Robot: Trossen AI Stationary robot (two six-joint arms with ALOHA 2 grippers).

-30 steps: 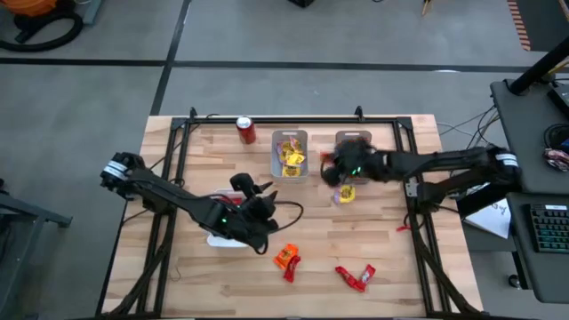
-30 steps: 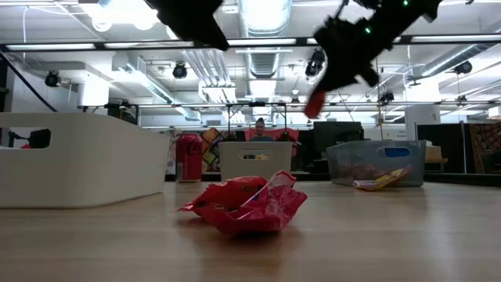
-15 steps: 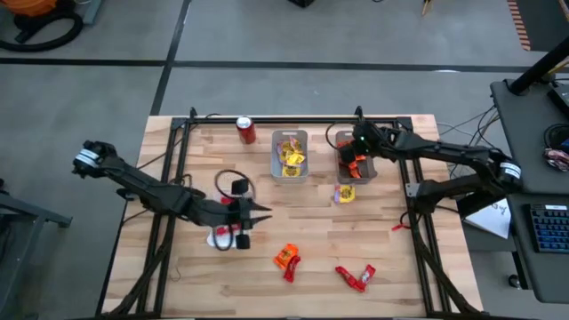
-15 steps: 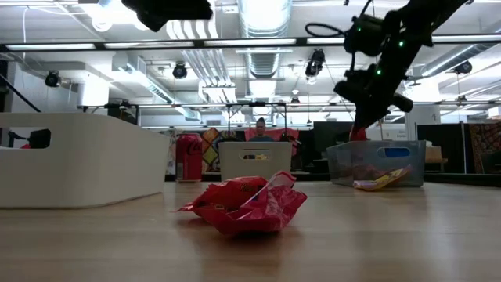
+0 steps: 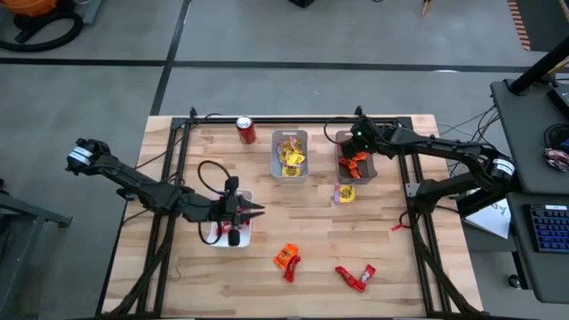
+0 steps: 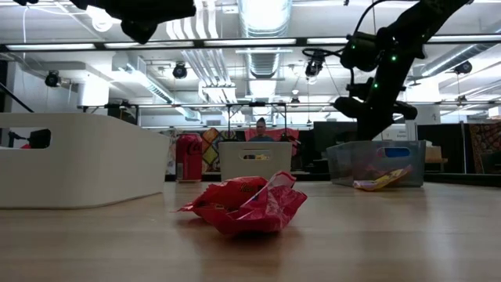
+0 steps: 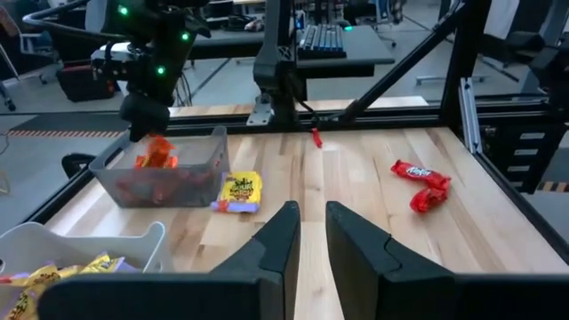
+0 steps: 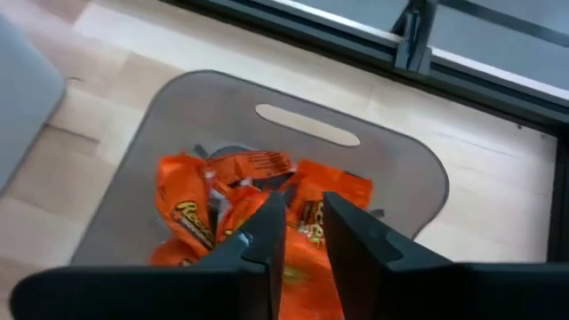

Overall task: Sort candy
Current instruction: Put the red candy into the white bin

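**Both grippers narrow and empty over their trays**

The right gripper hangs just above the clear grey tray. Its fingers are a narrow slit apart, with nothing between them. The orange candy lies heaped in the tray directly beneath the fingertips. The right arm reaches in from the right edge, stretched along the table's far side.

The left gripper is likewise barely parted and holds nothing. It hovers over the white tray with its fingers pointing level across the table. Something red shows in that tray under the arm; what it is cannot be told. The left arm runs in low from the left edge.

Between the two trays, at the far side, stands a third tray holding yellow candy, with a red soda can beside it.

Loose on the wooden table are:
- one yellow packet, just in front of the grey tray;
- an orange packet near the front;
- red packets near the front.
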